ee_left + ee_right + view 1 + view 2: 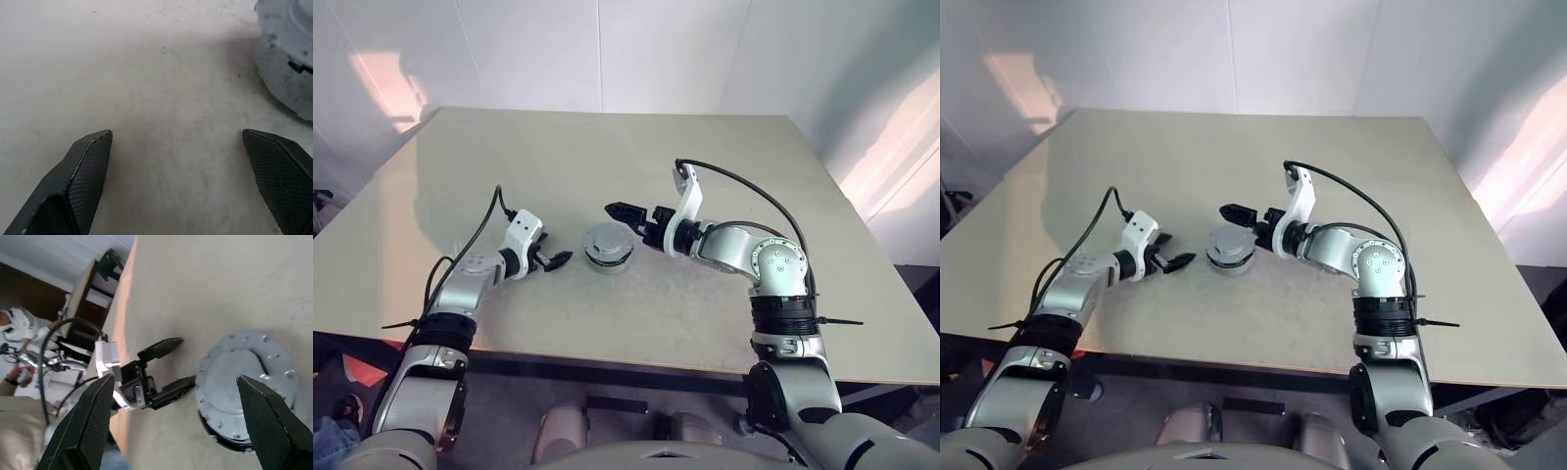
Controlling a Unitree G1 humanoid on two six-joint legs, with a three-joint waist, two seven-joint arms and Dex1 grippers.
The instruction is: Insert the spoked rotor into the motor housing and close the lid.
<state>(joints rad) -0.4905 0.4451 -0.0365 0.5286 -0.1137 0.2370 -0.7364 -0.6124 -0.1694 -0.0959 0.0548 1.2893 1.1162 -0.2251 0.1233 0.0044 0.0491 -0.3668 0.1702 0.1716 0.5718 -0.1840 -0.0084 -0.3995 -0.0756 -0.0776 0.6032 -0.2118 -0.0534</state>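
The motor housing stands near the middle of the table with the flat grey lid lying on top of it. The lid's plain face and its ring of small rim holes show in the right wrist view. The spoked rotor is hidden from view. My left gripper rests low over the table just left of the housing, open and empty, its fingers pointing at the housing. My right gripper hovers above and just right of the lid, open, with nothing between its fingers.
The beige table stretches wide behind and to both sides of the housing, with its front edge close to me. In the right wrist view, a person and dark furniture stand beyond the table's left edge.
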